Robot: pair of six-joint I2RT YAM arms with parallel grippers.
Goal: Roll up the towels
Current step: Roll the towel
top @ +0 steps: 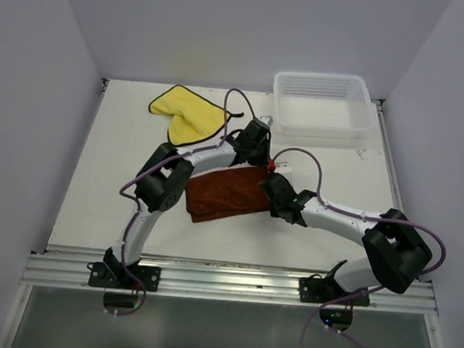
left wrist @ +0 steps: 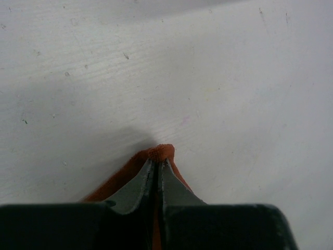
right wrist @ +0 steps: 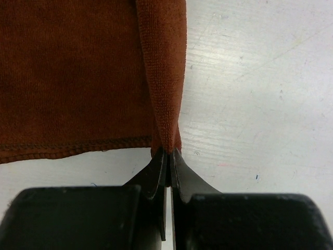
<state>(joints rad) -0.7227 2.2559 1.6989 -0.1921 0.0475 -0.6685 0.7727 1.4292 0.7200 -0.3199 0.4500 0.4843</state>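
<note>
The rust-brown towel point(top: 224, 193) lies flat in the middle of the table between the two arms. My left gripper point(top: 258, 161) is shut on its far right corner; the pinched brown tip point(left wrist: 160, 152) pokes out past the fingertips. My right gripper point(top: 269, 194) is shut on the near right corner, where a raised fold of brown cloth point(right wrist: 165, 104) runs into the jaws point(right wrist: 169, 153). The yellow towel point(top: 187, 113) with dark edging lies loosely folded at the back left, apart from both grippers.
A white plastic mesh basket point(top: 323, 107) stands at the back right of the table. White walls close in the left, right and back. A metal rail point(top: 224, 281) with the arm bases runs along the near edge.
</note>
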